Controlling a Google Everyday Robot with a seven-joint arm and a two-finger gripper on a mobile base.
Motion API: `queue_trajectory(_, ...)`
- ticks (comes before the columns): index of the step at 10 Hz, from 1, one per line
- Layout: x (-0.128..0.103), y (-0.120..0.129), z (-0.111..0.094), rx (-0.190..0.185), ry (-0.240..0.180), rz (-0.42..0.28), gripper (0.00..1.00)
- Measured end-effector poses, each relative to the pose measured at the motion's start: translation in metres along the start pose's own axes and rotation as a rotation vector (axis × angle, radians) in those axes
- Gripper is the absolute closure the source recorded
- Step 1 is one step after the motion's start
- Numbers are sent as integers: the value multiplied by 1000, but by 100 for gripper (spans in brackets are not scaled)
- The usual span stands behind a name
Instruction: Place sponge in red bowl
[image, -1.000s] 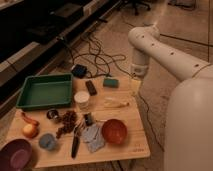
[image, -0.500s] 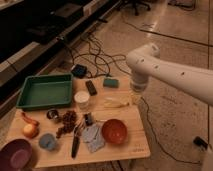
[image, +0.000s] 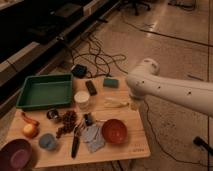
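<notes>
Claw (image: 133, 103) hangs well above the edge of the desk (image: 132, 146), under the white arm, jaws apart and, as far as I can judge, nothing between them. Now the sponge (image: 111, 82): it lies flat at the far end of the desk, beyond the claw and off toward the tray side, near it but untouched. Its long axis runs roughly along the desk's far edge, so I reckon the jaws want to close across the short side. On past the sponge from the claw sits the black gadget (image: 91, 87), close enough to watch. The red bowl (image: 115, 131) lies the other way, on the camera side of the claw, nothing in it. A pale object (image: 116, 103) lies between sponge and bowl, just beside the claw. One arm only: out to the sponge first, then across to the bowl. Farther off stand the white cup (image: 82, 100) and the green tray (image: 45, 91).
</notes>
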Motion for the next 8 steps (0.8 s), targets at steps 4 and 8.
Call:
queue_trajectory(4, 30, -34, 15, 146, -78, -107, 35)
queue_trajectory(8, 60, -83, 52, 375, -201, -220, 35)
